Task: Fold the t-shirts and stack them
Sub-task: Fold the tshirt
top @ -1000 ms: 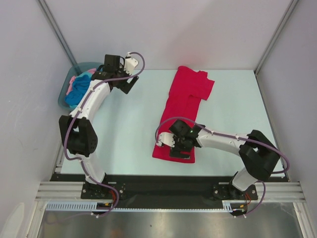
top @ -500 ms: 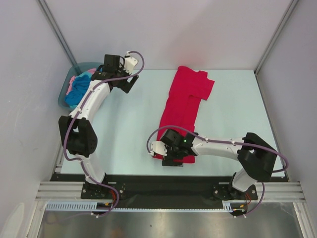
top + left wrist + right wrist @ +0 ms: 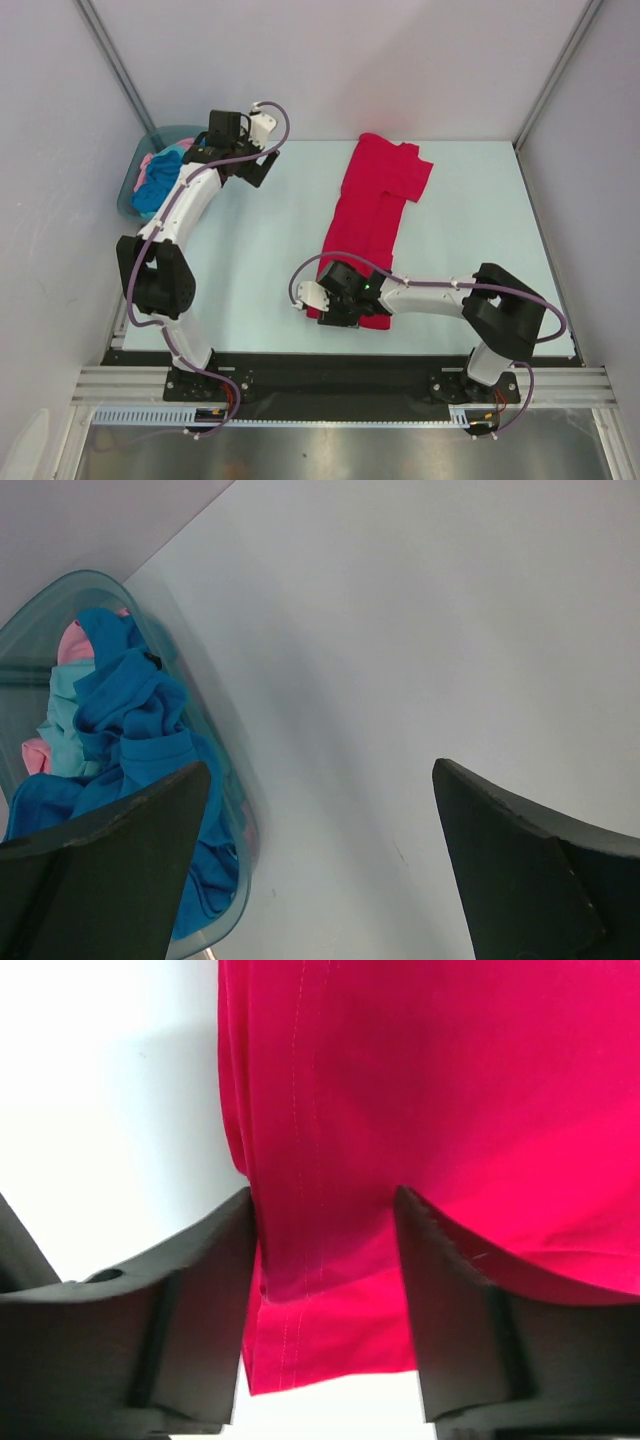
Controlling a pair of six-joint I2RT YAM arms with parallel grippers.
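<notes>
The crimson-red t-shirt (image 3: 375, 200) lies folded into a long strip on the table, sleeves at the far end. My right gripper (image 3: 335, 303) is low over its near-left corner. In the right wrist view the gripper (image 3: 325, 1202) is open, its fingers (image 3: 200, 1260) straddling the hem of the red cloth (image 3: 420, 1080), which lies flat between them. The turquoise-blue shirt (image 3: 155, 192) and the pale pink shirt (image 3: 150, 160) are bunched in the tub. My left gripper (image 3: 255, 168) hovers beside the tub, wide open (image 3: 320, 770) and empty.
The grey-teal plastic tub (image 3: 128, 195) stands at the far left corner against the wall; its rim (image 3: 60, 580) shows in the left wrist view with blue cloth (image 3: 130, 720) and pink cloth (image 3: 70, 640) inside. White walls enclose the table on three sides.
My right gripper has slid left and toward the near edge, from on top of the red shirt's near end down to its near-left corner. The left arm has barely moved.
</notes>
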